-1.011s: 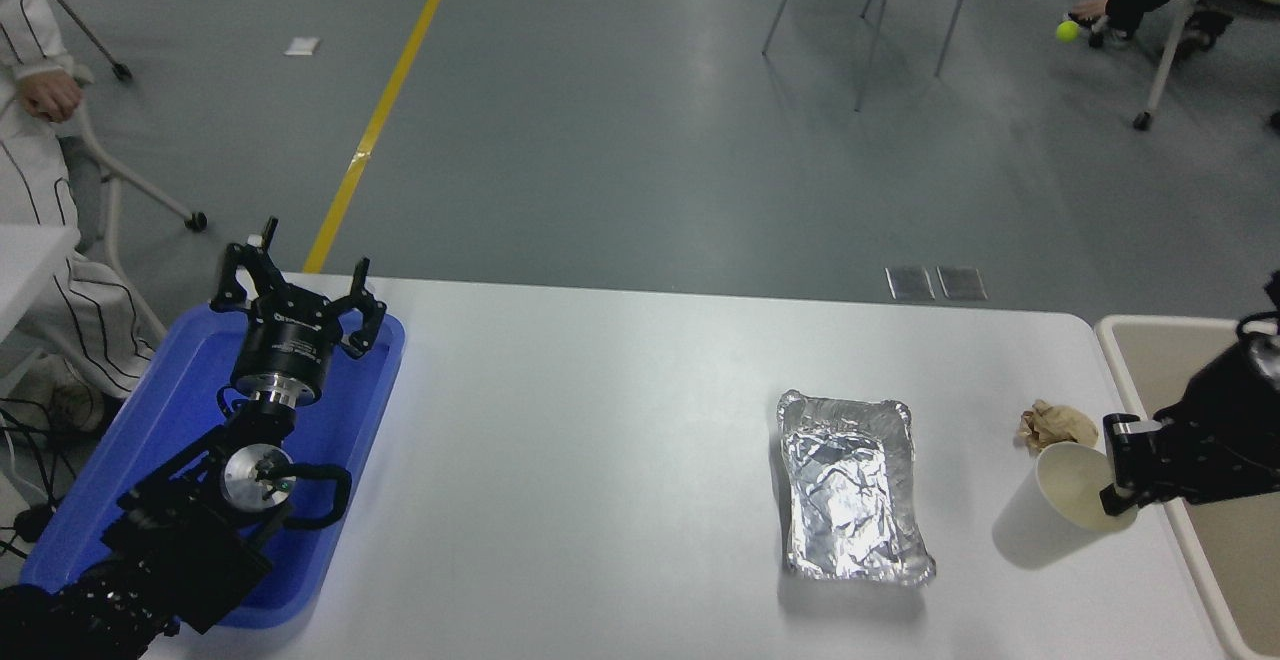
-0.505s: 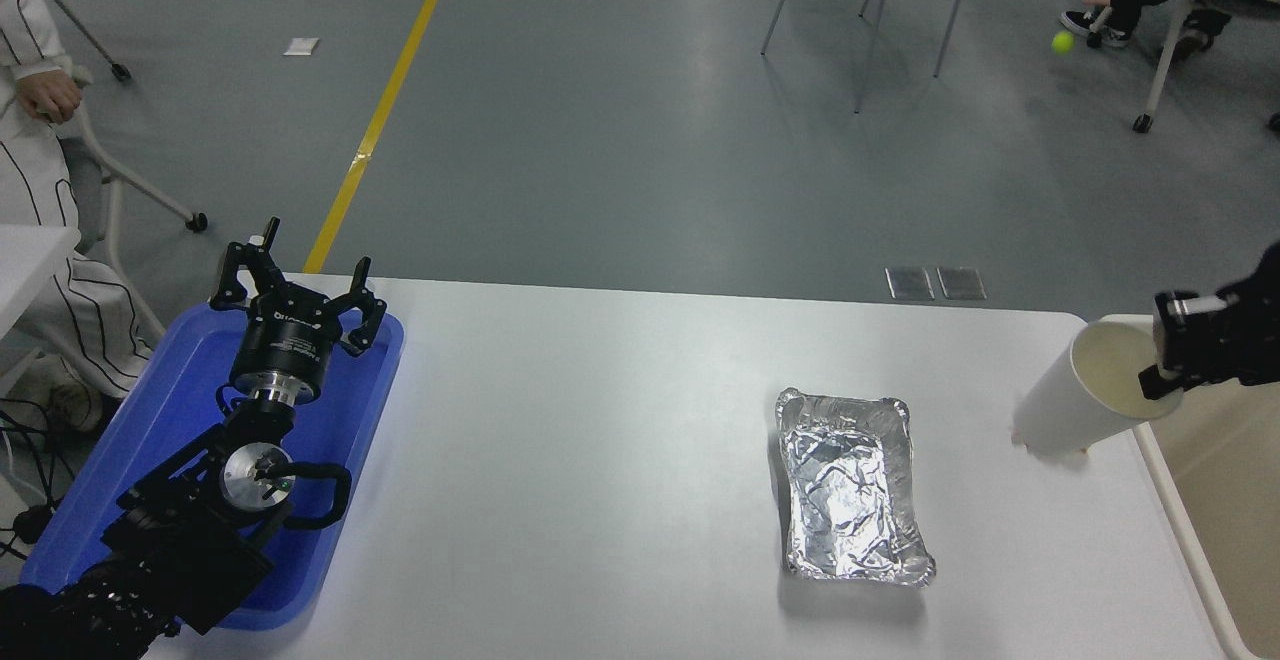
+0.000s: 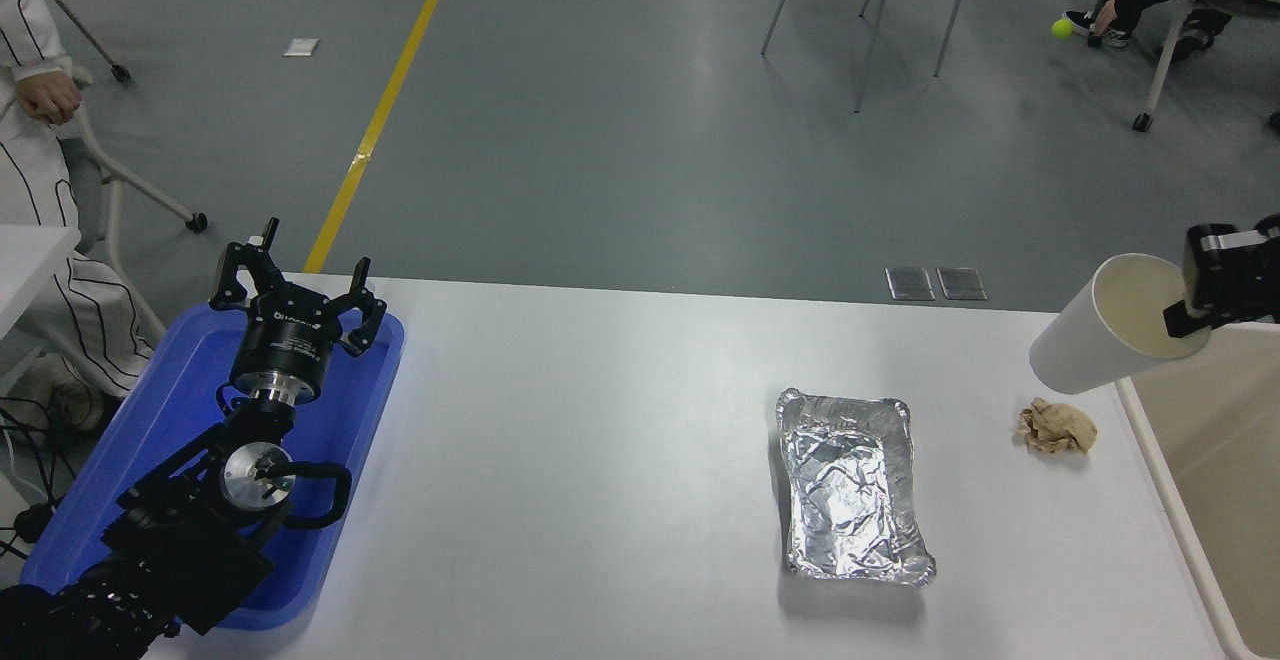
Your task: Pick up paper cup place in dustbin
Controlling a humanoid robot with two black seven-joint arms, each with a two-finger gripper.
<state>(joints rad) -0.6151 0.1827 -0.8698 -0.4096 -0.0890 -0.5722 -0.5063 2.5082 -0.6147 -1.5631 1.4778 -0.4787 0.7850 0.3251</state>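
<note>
My right gripper (image 3: 1195,315) is clamped on the small white paper cup (image 3: 1105,340) — lifted, tilted, at the big beige plastic dustbin (image 3: 1150,430) rim — only carrying over and dropping remains.

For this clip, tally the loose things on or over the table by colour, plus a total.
White: 1, cup, held in the right pincer
Brown: 1, paper ball
Silver: 1, foil tray
Blue: 1, tray
Total: 4
</note>
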